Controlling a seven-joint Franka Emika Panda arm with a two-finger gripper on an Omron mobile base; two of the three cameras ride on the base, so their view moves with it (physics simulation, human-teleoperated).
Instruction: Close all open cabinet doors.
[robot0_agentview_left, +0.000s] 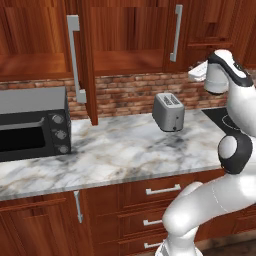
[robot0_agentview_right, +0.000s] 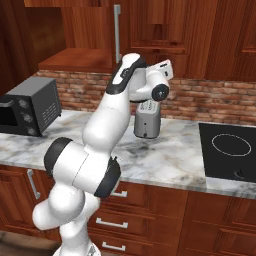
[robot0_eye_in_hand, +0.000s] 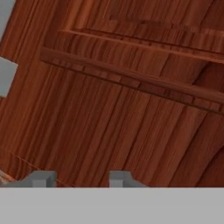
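You have the gripper (robot0_eye_in_hand: 78, 178) open with nothing between its tips, held close against the wood of a shut cabinet door (robot0_eye_in_hand: 131, 109) above the counter (robot0_agentview_left: 125, 150), while another cabinet door (robot0_agentview_left: 87, 65) stands swung out edge-on between the microwave (robot0_agentview_left: 32, 122) and the toaster (robot0_agentview_left: 168, 112).

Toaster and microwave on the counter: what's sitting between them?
Nothing sits there. In the left base view, bare marble counter runs from the microwave to the toaster.
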